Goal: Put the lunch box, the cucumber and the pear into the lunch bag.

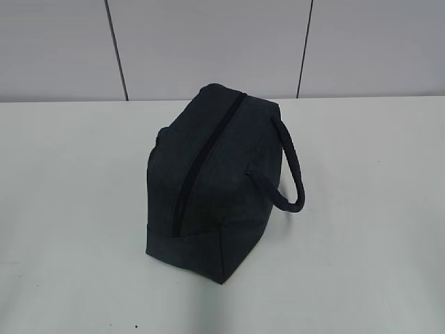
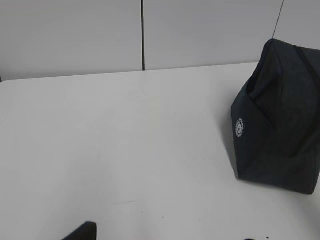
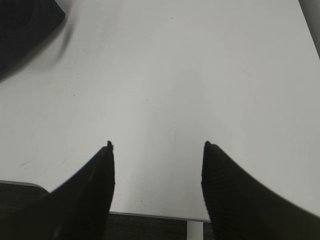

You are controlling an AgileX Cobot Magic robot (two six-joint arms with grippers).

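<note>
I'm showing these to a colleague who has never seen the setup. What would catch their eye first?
The dark navy lunch bag stands alone mid-table, its zipper closed along the top and a looped handle at its right. The white table looks bare around it. The right hand hovers open and empty near the table's front edge.

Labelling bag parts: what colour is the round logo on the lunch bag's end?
White, on the lunch bag; clearest in the left wrist view.

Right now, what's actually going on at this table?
Nothing is being handled. A dark lunch bag stands alone on the white table, its zipper apparently closed and its strap handle sticking out. The right gripper hangs open and empty above the table's near edge. Only a tip of the left gripper shows. No food or lunch box is visible.
</note>
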